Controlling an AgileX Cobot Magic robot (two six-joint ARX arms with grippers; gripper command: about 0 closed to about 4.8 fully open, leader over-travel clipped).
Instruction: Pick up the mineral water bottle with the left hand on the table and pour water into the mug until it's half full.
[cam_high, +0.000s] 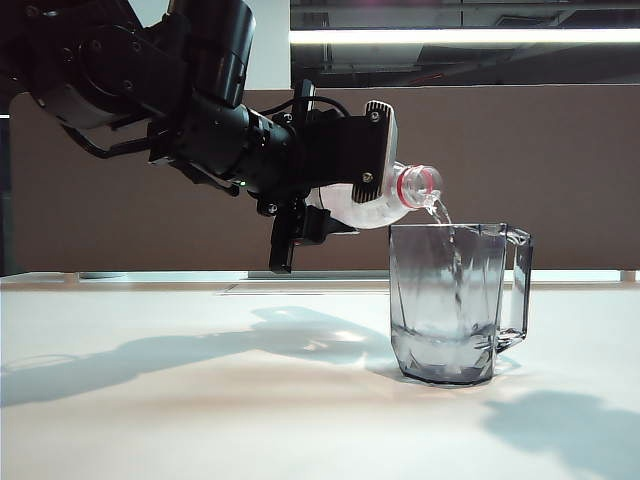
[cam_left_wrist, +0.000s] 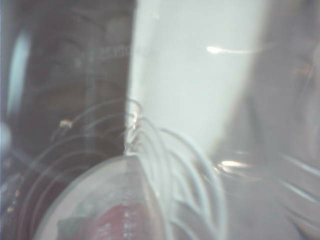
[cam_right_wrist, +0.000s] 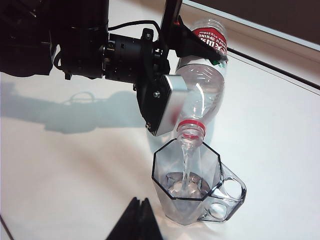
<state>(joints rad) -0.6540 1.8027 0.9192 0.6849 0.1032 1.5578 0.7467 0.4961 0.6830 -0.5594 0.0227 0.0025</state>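
White table (cam_high: 150, 420); only right wrist view shows label (cam_right_wrist: 210, 42).

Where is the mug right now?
The mug stands on the table, right of centre in the exterior view, under the tilted bottle held by the left claw.

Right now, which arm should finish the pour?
Left. The left gripper already holds the tilted bottle, water streaming into the mug. The right gripper is empty, set back from it.

Black jointed left arm (cam_high: 210, 120), grey-silver screwed plate (cam_high: 375, 150), black cables (cam_right_wrist: 130, 24)
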